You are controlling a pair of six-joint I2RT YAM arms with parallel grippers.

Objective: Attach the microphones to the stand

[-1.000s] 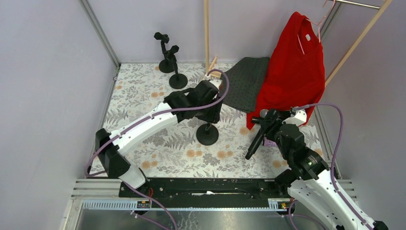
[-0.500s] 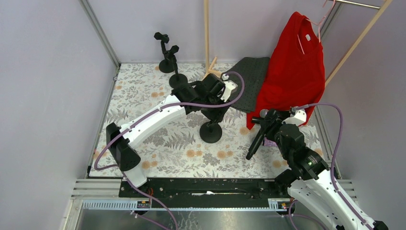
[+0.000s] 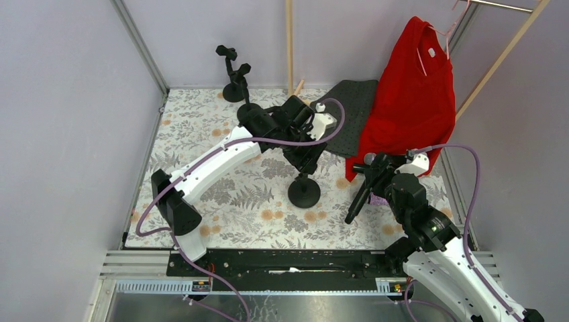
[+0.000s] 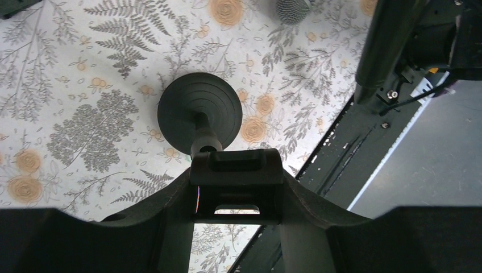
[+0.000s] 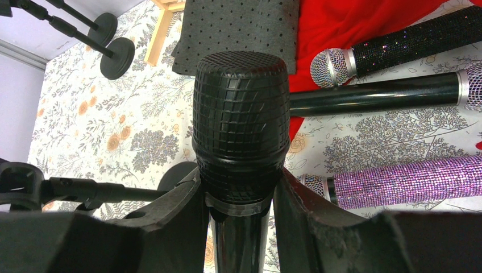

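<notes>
The left gripper (image 4: 236,196) is clamped on the clip (image 4: 236,170) at the top of a microphone stand (image 3: 304,190), one finger pressed against each side of it. Seen from the wrist, the stand's round base (image 4: 199,111) sits directly below on the floral tablecloth (image 3: 201,134) (whether it rests there or hangs just above, I cannot tell).

The right gripper (image 5: 240,190) is closed tight on a black microphone (image 5: 240,114), gripping just under its black mesh head. In the overhead view this microphone slants down and to the left, to the right of the held stand and apart from it.

Three more microphones lie on the cloth below the right wrist, close together and roughly parallel. The black glitter microphone (image 5: 409,40) with a silver mesh head is nearest the red shirt (image 3: 409,100). The smooth black microphone (image 5: 375,91) lies beside it, and the purple-pink glitter microphone (image 5: 398,182) lies closest to the arm.

Two more stands (image 3: 240,87) are upright at the back of the table, near the wall. A dark grey mat (image 3: 345,111) lies between them and the red shirt, which hangs on a pink hanger (image 3: 436,33).
</notes>
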